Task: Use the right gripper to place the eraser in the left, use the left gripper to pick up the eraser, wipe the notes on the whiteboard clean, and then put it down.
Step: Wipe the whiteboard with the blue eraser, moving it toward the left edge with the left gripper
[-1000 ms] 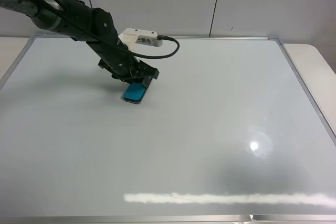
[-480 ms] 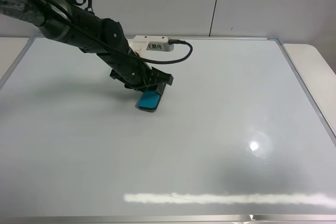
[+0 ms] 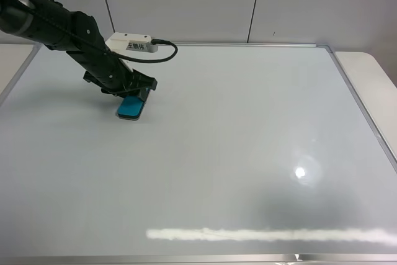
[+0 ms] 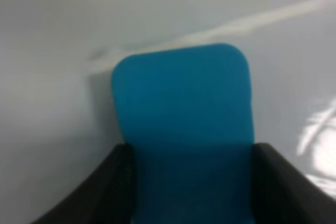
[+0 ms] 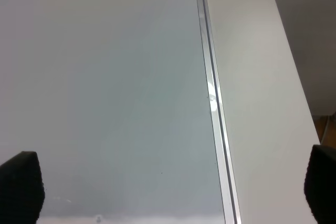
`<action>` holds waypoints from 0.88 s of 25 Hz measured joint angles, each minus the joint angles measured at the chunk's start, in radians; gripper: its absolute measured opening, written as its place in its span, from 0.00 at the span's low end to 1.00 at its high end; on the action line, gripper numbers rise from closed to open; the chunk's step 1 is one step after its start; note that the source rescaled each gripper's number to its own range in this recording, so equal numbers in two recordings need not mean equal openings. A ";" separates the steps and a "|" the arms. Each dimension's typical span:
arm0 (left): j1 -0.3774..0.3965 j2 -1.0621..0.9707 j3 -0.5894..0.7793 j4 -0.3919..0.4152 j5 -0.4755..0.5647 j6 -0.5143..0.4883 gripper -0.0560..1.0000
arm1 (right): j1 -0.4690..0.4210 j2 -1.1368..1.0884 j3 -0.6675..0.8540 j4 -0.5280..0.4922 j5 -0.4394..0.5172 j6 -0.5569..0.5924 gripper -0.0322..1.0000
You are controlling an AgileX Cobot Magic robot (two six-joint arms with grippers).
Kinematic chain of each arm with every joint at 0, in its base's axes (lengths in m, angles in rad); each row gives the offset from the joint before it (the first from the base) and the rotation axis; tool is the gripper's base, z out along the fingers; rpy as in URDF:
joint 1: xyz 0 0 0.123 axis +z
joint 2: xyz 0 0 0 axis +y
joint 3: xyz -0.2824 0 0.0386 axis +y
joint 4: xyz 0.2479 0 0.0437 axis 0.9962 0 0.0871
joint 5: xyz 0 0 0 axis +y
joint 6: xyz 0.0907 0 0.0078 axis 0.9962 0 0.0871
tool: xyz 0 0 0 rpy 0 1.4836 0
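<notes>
The blue eraser [image 3: 131, 107] lies flat against the whiteboard [image 3: 236, 141] at its back left, held by my left gripper [image 3: 134, 95], which is shut on it. In the left wrist view the eraser [image 4: 184, 124] fills the middle between the two black fingers [image 4: 105, 187]. No notes show on the board around it. My right gripper [image 5: 168, 192] is out of the exterior view; in the right wrist view its black fingertips [image 5: 21, 184] stand wide apart and empty above the board's metal right frame [image 5: 212, 103].
The board's metal frame [image 3: 366, 116] runs along the right side, with the white table [image 3: 378, 85] beyond it. A grey wall stands behind. Ceiling light glares on the board at the front [image 3: 267, 235].
My left arm swept the eraser to the right across the board, then back to the left and a little farther away. The right arm stays out of the exterior view.
</notes>
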 joint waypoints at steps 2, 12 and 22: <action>0.012 -0.012 0.003 0.018 0.023 0.000 0.05 | 0.000 0.000 0.000 0.000 0.000 0.000 1.00; 0.025 -0.082 0.026 0.188 0.221 -0.106 0.05 | 0.000 0.000 0.000 0.000 0.000 0.000 1.00; 0.037 -0.182 0.113 0.318 0.270 -0.242 0.05 | 0.000 0.000 0.000 0.000 0.000 0.000 1.00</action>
